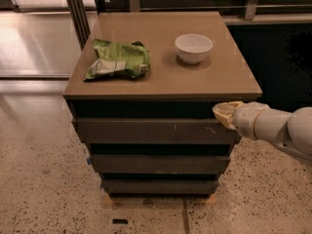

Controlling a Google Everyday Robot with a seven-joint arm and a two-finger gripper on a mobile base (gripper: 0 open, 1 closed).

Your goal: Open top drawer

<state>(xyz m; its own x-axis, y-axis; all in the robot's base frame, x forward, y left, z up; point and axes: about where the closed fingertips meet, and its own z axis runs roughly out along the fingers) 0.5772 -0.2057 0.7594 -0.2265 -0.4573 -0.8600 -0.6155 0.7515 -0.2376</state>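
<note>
Speckled floor, brown desk, top drawer sitting shut-looking right under its top. We're parking the gripper at the drawer's upper right corner, with its jaws closed. We're guessing: catch the lip, pull straight out.

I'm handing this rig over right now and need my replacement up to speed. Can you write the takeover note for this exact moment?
The gripper is at the upper right corner of the top drawer front; contact is unclear.
The top drawer looks shut, with no tray showing.
On the cabinet top are a green bag and a white bowl, both untouched.
Done: arm brought to the drawer.
Left: catch the front's edge and pull the drawer out.
</note>
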